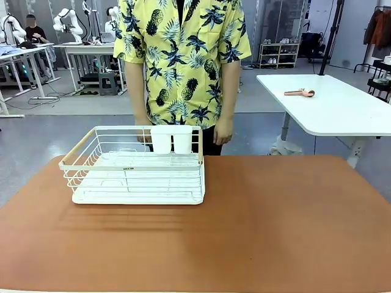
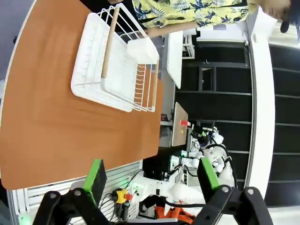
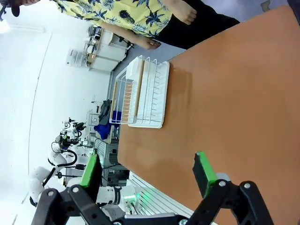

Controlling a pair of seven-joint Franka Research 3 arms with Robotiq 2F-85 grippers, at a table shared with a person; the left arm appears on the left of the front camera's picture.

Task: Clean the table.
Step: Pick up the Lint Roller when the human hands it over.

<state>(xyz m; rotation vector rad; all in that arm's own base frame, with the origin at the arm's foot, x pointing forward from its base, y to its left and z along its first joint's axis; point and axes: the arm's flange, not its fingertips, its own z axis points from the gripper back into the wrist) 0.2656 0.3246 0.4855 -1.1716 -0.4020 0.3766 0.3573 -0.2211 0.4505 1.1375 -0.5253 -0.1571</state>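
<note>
The table, reddish-brown with rounded corners, spans the near part of the front view. A white wire rack sits on its far left part. The rack has a wooden handle along its left end and a white holder hung on its far side. A person in a yellow patterned shirt stands at the far edge just behind the rack, arms down, with one hand hanging to the right of the holder. Further off to the right is a white-topped table with a small pinkish object lying on it. In its own wrist view, the left end effector has its jaws spread wide. Its green pads are well apart, with nothing between them and nothing gripped. It is poised by the table's near edge, well apart from the rack. The right end effector is likewise spread fully wide and holds nothing. One of its pads shows against the bare tabletop and the other lies past the table's edge. Neither end effector touches the surface.
</note>
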